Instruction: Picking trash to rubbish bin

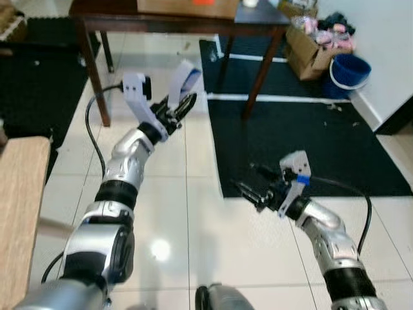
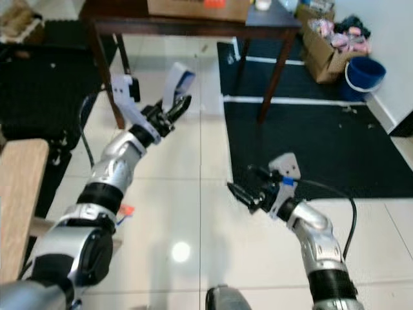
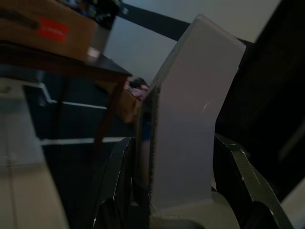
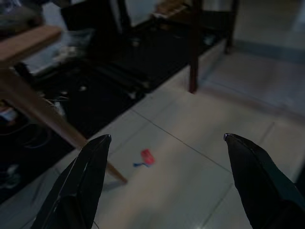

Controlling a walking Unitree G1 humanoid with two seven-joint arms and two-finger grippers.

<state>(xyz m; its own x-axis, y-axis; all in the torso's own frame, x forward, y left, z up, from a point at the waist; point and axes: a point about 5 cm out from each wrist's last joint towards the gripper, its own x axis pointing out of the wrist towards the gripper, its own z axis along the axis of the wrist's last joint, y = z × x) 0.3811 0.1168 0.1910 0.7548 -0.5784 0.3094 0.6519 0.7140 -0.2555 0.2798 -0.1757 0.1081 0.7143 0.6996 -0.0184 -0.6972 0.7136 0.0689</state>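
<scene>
A pale folded card [image 1: 185, 81] is gripped in the left hand [image 1: 175, 108], raised in the upper middle of the frame. The right hand [image 1: 253, 183] is held wide apart, lower right, above the tiled floor [image 1: 193, 213].

The dark table [image 1: 181, 22] was cropped at the frame's top; the cardboard box [image 1: 193, 6] upon it too.
</scene>
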